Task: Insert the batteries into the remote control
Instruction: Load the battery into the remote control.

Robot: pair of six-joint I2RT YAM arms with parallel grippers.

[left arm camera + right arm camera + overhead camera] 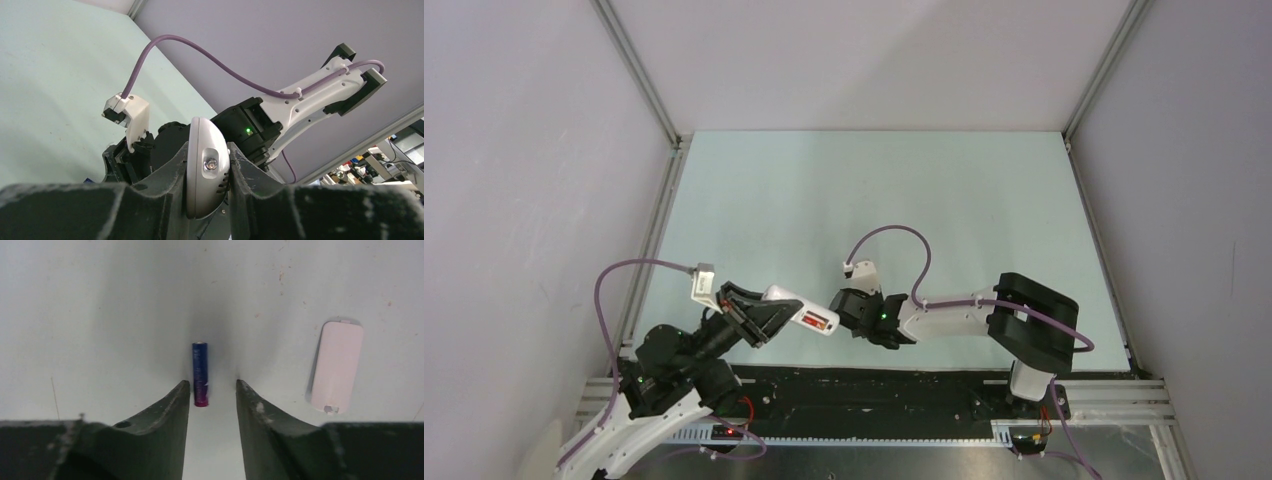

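By my reading you are about halfway. Your left fingers (170, 180) clamp the remote (789, 305) in the lower middle of the top view, and a red-orange battery (820, 321) appears seated in its open bay. The blue battery (200, 371) lies on the table (75, 315) at the centre of the right wrist view, between the tips of your right fingers (165, 415), which stand parted and hold nothing. The cover (336, 367) lies off, right of frame. Print on the blue battery is too small to read, and no other writing shows.

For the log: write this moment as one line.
left tool: shut on remote | right tool: open over blue battery | cover plate: beside battery
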